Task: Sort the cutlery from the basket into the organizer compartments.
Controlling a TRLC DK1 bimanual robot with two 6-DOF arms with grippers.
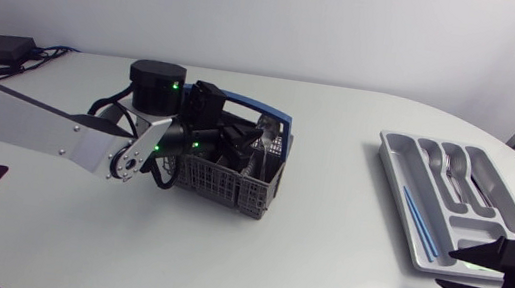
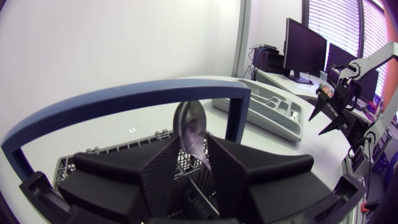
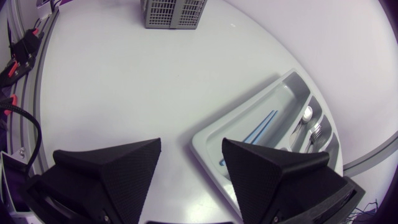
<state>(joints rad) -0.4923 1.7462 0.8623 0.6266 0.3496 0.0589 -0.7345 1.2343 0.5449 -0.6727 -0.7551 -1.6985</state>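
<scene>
Spoon, upright, bowl up, standing in basket just ahead of open left tool; right tool wide, empty.

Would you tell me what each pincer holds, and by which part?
Left pincer holds nothing; right pincer holds nothing.

The handle of the spoon runs down into the basket.
</scene>
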